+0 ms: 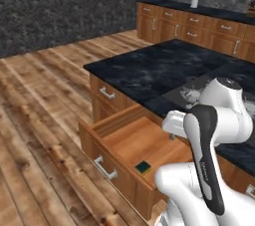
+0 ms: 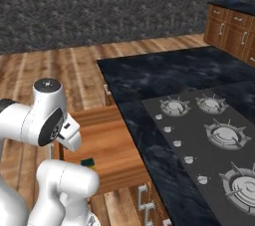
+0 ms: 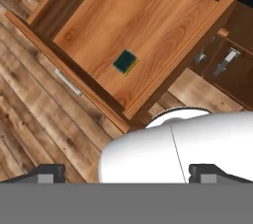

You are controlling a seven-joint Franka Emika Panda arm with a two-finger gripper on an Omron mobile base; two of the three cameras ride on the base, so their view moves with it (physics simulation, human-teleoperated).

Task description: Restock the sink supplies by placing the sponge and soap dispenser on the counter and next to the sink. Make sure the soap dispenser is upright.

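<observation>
Hand view: our claw [image 3: 126, 174] spread wide, empty; sponge [image 3: 125, 62] still inside the open drawer [image 3: 69, 84], nothing restocked yet.

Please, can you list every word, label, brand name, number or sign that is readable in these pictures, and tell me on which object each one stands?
Pale lettering along the dark band of the robot arm, left base view: too small and blurred to read.
Sponge, open drawer, stove, island top: no text visible.
</observation>
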